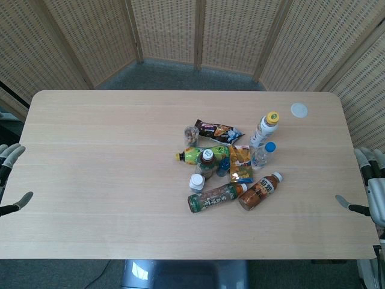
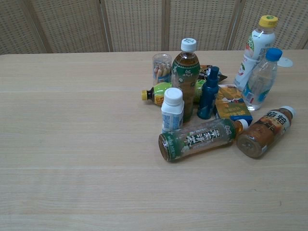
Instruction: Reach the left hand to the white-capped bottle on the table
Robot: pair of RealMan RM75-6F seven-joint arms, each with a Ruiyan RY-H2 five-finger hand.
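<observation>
Both far apart: left hand (image 1: 11, 158), white-capped bottle (image 1: 197, 182).

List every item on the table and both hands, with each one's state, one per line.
Small white-capped bottle: upright, capped.
Tall tea bottle: upright, capped.
Green-labelled tea bottle: lying down.
Brown drink bottle: lying down.
Yellow-capped green bottle: lying down.
Dark blue bottle: upright.
Blue-capped bottle: upright, capped.
Yellow-capped bottle: upright, capped.
Clear cup: upright.
Left hand: empty, at table edge.
Right hand: empty, at table edge.
</observation>
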